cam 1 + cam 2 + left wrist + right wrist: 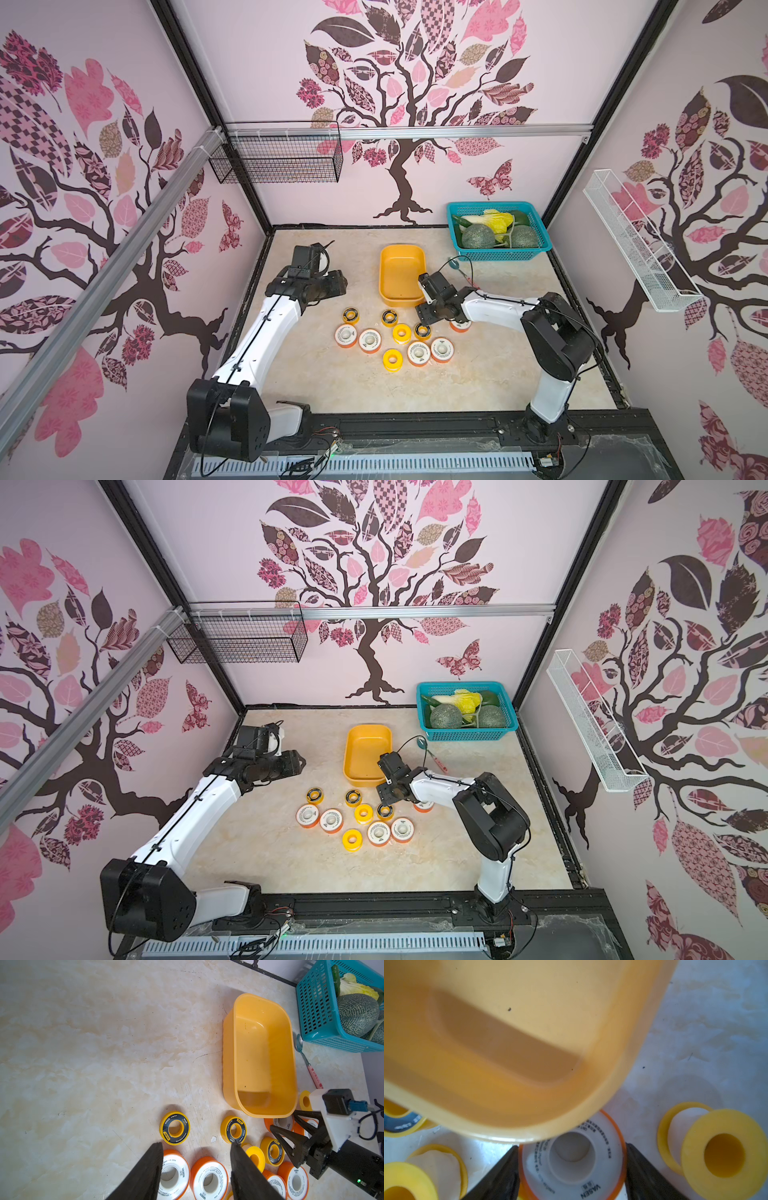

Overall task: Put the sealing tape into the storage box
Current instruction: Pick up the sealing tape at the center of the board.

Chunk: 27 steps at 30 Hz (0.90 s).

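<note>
The storage box (401, 248) is a shallow yellow-orange tub at mid table, with nothing in it; it also shows in the left wrist view (259, 1053). Several sealing tape spools lie in front of it: white-faced with orange rims (370, 340), plain yellow (402, 333) and black-ringed (350, 315). My right gripper (572, 1147) is down by the box's near right corner, shut on a white-faced orange-rimmed spool (571, 1159), one finger against each side of its rim. My left gripper (196, 1145) hovers open above the left spools, holding nothing.
A teal latticed basket (498, 250) of melons and greens stands at the back right. A metal spoon with a pink handle (307, 1064) lies between it and the box. A black wire basket (276, 160) and a white mesh basket (640, 245) hang on the walls.
</note>
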Available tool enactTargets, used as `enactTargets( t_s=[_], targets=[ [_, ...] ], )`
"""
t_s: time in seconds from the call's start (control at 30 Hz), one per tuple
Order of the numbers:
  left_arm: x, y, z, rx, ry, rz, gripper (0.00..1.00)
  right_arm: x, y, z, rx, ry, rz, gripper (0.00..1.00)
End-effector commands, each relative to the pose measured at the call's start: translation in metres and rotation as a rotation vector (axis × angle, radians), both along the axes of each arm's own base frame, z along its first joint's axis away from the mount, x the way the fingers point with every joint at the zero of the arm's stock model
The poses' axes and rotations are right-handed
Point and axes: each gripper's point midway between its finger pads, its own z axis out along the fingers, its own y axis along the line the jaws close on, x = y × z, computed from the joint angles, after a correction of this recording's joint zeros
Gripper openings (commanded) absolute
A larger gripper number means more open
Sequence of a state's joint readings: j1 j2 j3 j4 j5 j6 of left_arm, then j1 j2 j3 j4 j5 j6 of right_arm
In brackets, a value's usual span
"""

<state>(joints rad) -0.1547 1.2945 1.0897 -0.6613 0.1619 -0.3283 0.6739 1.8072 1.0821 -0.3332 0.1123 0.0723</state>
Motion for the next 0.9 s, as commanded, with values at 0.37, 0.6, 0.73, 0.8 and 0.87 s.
enactTargets(
  t_s=[0.37, 0.6, 0.73, 0.8, 0.87],
  targets=[
    [0.003, -0.005, -0.002, -0.025, 0.013, -0.028, 0.57, -0.013, -0.015, 0.04, 0.03, -0.058, -0.033, 0.73],
    [0.023, -0.029, -0.007, -0.164, 0.043, -0.029, 0.56, -0.02, -0.027, 0.071, 0.057, -0.085, -0.034, 0.73],
    [0.044, -0.055, -0.015, -0.186, 0.045, -0.058, 0.55, -0.024, -0.031, 0.09, 0.123, -0.072, -0.024, 0.73],
    [0.057, -0.069, -0.021, -0.168, 0.041, -0.073, 0.53, -0.024, -0.032, 0.1, 0.17, -0.058, -0.021, 0.73],
    [0.072, -0.078, -0.028, -0.147, 0.028, -0.078, 0.51, -0.021, -0.034, 0.11, 0.212, -0.049, -0.024, 0.73]
  ],
)
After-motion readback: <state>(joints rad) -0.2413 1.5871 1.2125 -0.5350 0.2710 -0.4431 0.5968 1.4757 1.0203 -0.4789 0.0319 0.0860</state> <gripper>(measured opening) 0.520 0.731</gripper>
